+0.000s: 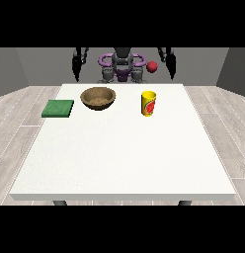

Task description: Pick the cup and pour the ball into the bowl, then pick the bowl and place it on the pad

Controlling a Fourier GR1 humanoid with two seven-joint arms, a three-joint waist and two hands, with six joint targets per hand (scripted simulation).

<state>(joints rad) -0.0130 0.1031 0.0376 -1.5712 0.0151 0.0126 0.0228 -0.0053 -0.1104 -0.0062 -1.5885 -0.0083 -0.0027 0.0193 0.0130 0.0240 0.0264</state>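
Front view shows you a yellow cup with a red emblem (pixel 148 104) upright on the white table (pixel 124 158), a brown wooden bowl (pixel 98 98) to its left and a green square pad (pixel 58 108) further left. A red ball (pixel 152 67) sits above the table's far edge. Both hands (pixel 76 66) (pixel 171 63) hang holding nothing; you cannot tell their finger positions.

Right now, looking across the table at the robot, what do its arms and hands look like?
Both arms are slim and dark, black to charcoal, with paler grey patches along them. The hand at the view's left and the hand at the view's right are black; their fingers are too small to make out. Purple rings curve at either side of the waist below the grey torso. No cables or markings show.
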